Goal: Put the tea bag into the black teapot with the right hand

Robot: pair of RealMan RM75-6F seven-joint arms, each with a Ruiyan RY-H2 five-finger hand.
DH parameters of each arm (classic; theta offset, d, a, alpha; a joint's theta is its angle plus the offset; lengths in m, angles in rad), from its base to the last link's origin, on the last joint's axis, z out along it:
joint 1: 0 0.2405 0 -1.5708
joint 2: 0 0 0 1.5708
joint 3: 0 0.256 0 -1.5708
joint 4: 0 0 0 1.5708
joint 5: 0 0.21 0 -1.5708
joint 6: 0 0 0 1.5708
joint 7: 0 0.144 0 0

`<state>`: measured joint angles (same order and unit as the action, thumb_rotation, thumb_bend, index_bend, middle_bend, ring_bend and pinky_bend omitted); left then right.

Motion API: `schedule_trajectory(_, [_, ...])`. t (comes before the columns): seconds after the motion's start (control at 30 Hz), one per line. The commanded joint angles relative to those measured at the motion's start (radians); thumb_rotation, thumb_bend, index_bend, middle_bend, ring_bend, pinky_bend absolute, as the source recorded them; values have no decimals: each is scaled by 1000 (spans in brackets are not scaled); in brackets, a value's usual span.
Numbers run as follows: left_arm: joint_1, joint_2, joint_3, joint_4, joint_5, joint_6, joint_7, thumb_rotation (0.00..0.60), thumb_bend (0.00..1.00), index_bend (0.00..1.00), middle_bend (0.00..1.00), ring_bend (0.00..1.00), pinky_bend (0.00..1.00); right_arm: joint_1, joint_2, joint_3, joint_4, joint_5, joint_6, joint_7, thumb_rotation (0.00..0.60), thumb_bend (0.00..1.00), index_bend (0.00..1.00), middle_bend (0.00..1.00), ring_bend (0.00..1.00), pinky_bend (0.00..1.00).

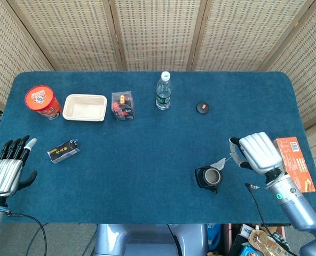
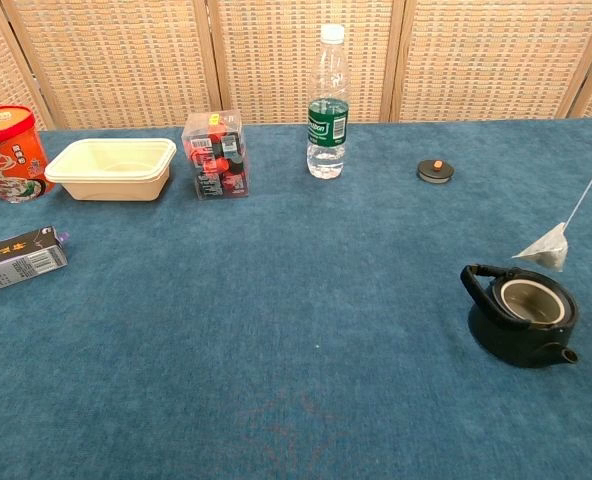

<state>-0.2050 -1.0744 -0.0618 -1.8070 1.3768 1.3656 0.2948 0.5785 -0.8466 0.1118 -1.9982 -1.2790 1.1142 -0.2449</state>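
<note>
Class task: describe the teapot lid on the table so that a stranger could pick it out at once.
Start at the water bottle standing at the table's far edge. To its right lies the lid, alone on the blue cloth: a small, flat, dark disc with an orange knob, far lower than anything else nearby.

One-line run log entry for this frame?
right hand: holds tea bag by string | bag: hanging above black teapot, not in | lid: off | left hand: idle, open

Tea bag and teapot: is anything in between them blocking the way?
Nothing visible is. The tea bag hangs on its string from the right robot hand, just above the open teapot. The lid lies apart, further back on the table.
</note>
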Motion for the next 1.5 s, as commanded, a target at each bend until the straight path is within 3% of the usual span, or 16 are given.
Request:
schedule_trajectory(0.03, [0,-1,0,0,0,1,2,600,374,0,0,0,0,-2,-5,-4,3,-4,-13,-5,600,635,650,907,928,1000])
schedule_trajectory(0.63, [0,-1,1,2,-1,2,-2,600,373,0,0,0,0,-38,-4,-22,-4,-35,-28,-2,600,635,655,911,929,1000])
schedule_trajectory(1.5, [1,-9,6,18,1,-2,-19,600,374,0,0,0,0,-64,24,-5,-68,-72,-21,-35,600,634,656,912,929,1000])
